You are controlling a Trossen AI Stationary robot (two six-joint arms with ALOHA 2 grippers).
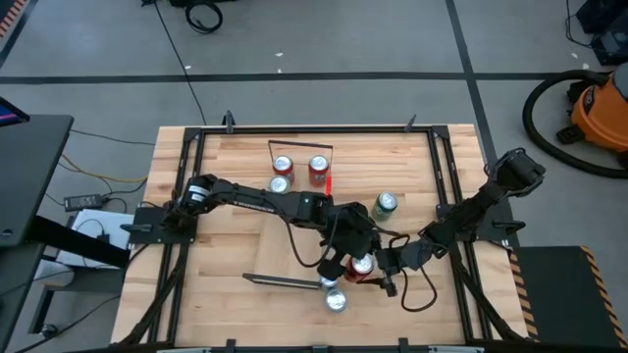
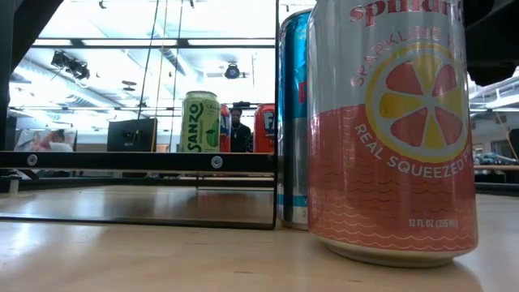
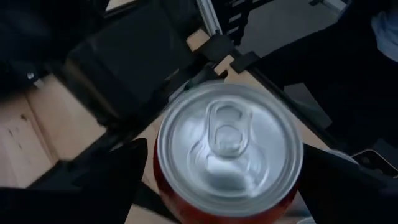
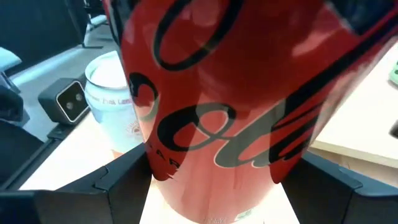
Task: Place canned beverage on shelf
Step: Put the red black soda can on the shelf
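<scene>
Red can [image 4: 217, 118] clamped in right gripper [image 1: 378, 267], left gripper [image 1: 345, 257] open above it.

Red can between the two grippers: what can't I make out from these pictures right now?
- Red can, right wrist view: top and base cut off by the picture's edges.
- Left gripper, left wrist view: the can's lid hides any contact with its sides.
- High view: both arms cover the can's body, so its seating on the table is hidden.
- Low view: the grapefruit can blocks it.

Two dark jointed arms [image 1: 257, 199], black looping cables
</scene>
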